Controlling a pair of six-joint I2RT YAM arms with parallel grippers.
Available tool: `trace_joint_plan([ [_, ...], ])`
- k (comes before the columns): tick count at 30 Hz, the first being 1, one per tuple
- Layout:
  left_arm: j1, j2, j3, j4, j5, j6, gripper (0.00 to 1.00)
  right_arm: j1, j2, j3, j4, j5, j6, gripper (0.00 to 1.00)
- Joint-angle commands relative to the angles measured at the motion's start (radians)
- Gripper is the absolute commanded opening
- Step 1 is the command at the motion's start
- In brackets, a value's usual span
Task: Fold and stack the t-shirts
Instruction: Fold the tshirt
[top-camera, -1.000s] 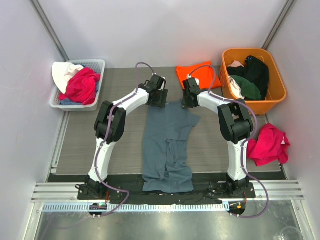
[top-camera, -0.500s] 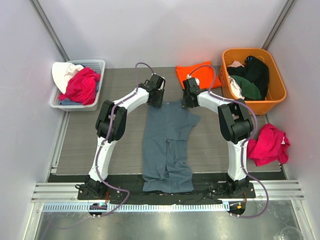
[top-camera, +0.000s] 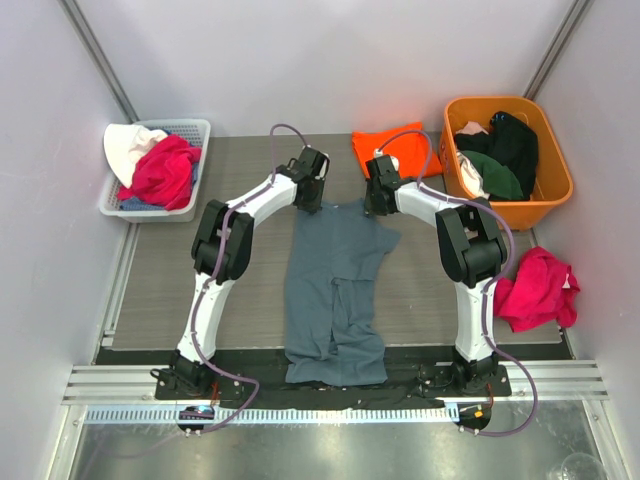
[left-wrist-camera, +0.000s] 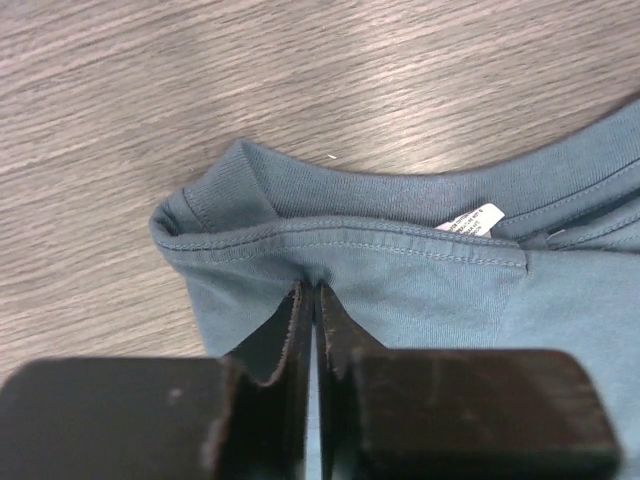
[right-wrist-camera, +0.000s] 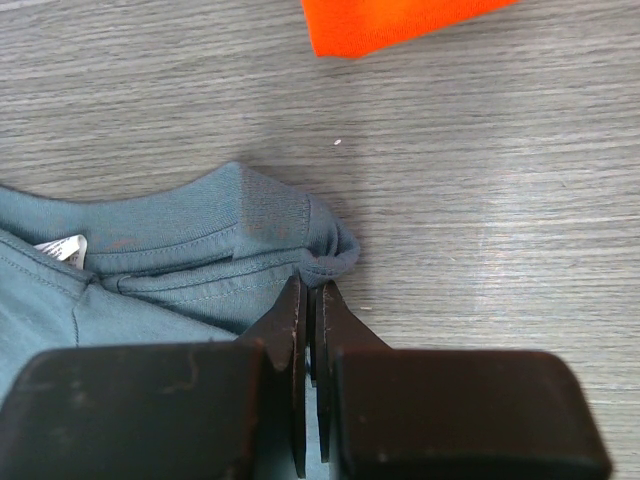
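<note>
Near hem: the slate blue-grey t-shirt (top-camera: 335, 290) is laid lengthwise on the worktop (top-camera: 160, 270), with its near end draped over the worktop's near edge between the arm bases.
Body: it appears narrowed by lengthwise folds, and a cross fold is judged not yet made.
Left end effector (left-wrist-camera: 313, 290): it is pressed together on this shirt's fabric just left of the collar.
Right end effector (right-wrist-camera: 312, 287): it is likewise clamped on this shirt's shoulder, at the collar's right end.
Change: over the last second the left end effector is shifted slightly outward from this shirt's centreline, while the right one is hardly moved. The left end effector has also just closed on the fabric, which suggests both grips are set for folding.
Orange t-shirt (top-camera: 390, 152): it is lying folded just beyond this shirt's collar, on the right and apart from it.
</note>
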Motion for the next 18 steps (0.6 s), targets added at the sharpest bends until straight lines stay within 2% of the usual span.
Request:
trace_joint_plan([
  [1,0.012,-0.005,0.036,-0.012,-0.004,0.02,0.02,-0.012,0.059,-0.007,-0.033,0.004,-0.014,0.01],
  [18,0.098,-0.063,0.067,-0.029,-0.014,0.043,0.0,-0.013,0.067,-0.007,-0.035,0.001,-0.013,0.01],
])
